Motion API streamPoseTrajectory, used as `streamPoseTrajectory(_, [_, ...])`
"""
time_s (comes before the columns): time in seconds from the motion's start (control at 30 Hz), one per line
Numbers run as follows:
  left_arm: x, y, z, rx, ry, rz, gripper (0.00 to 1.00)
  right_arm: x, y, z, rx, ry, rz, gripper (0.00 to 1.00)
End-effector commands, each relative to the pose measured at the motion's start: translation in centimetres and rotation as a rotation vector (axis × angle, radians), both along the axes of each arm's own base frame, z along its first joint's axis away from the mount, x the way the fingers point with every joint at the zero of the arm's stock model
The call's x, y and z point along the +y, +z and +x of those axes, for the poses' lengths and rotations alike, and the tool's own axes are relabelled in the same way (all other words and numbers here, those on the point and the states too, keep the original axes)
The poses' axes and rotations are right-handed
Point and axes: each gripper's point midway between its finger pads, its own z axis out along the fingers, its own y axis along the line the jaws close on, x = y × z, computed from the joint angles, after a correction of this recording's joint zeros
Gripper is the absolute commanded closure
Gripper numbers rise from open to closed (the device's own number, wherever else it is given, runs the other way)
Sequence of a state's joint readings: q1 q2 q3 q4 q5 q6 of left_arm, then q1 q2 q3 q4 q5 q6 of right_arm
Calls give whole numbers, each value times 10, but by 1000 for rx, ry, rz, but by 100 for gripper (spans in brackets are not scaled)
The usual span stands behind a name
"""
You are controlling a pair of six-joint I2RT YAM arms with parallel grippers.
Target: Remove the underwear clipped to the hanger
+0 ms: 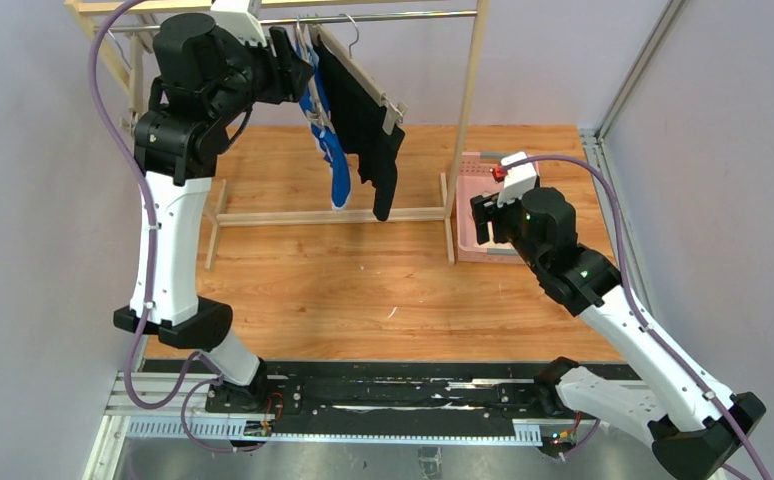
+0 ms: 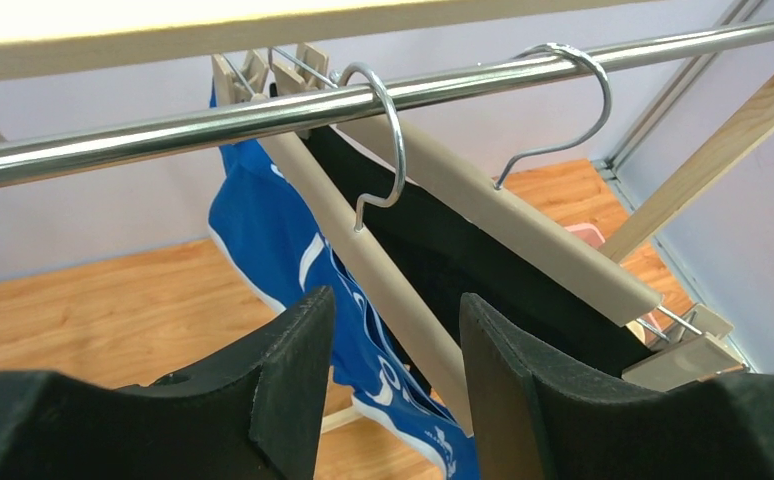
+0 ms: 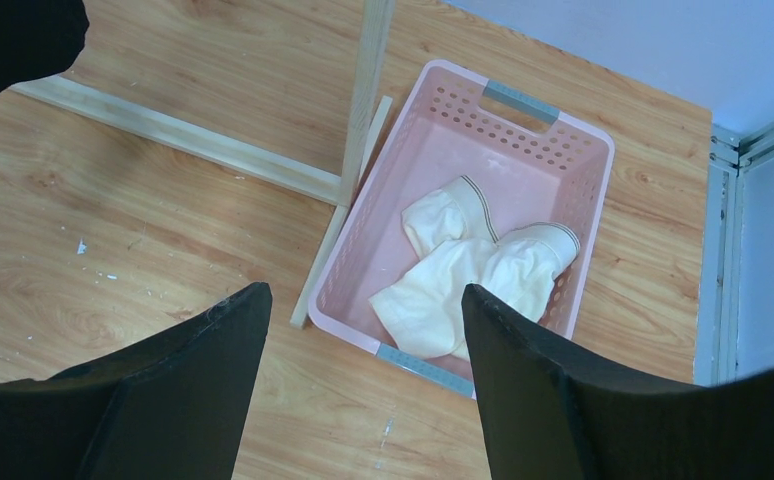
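Observation:
The royal blue underwear (image 1: pixel 331 150) and the black underwear (image 1: pixel 371 125) hang clipped to wooden hangers (image 2: pixel 523 230) on the metal rail (image 2: pixel 163 125). In the left wrist view the blue underwear (image 2: pixel 273 240) is on the nearer hanger and the black underwear (image 2: pixel 463 250) on the farther one. My left gripper (image 2: pixel 395 310) is open and empty, just before the nearer hanger bar; it is high at the rail in the top view (image 1: pixel 298 65). The cream-white underwear (image 3: pixel 468 270) lies in the pink basket (image 3: pixel 563 150). My right gripper (image 3: pixel 363 300) is open and empty above the basket's near edge.
The wooden rack's upright (image 1: pixel 468 110) and base bar (image 1: pixel 323 215) stand on the wooden table beside the pink basket (image 1: pixel 468 185). Walls close in on the left and right sides. Metal hanger hooks (image 2: pixel 383 130) sit over the rail.

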State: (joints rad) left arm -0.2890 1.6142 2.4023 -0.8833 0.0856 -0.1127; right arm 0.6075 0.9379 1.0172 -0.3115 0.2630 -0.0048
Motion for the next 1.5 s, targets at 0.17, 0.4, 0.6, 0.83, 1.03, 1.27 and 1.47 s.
streamPoseTrajectory(0.17, [-12, -21, 19, 43, 5, 10, 43, 1, -1, -5, -27, 11, -18, 28])
streamPoseTrajectory(0.4, [-7, -34, 21, 74, 41, 28, 43, 2, -4, -6, -25, 13, -23, 28])
streamPoseTrajectory(0.6, [8, -44, 18, 87, 103, 71, 47, 3, -5, -6, -25, 13, -25, 28])
streamPoseTrajectory(0.83, [9, -35, 16, 49, 109, 63, 86, 7, -10, -6, -15, 24, -36, 28])
streamPoseTrajectory(1.03, [17, -23, 10, -4, 135, 59, 100, 9, -19, -5, 4, 28, -61, 28])
streamPoseTrajectory(1.27, [31, 0, -5, -71, 175, 73, 100, 9, -24, -5, 10, 23, -71, 28])
streamPoseTrajectory(1.47, [40, 10, -18, -103, 196, 77, 100, 12, -29, -2, 19, 24, -76, 28])
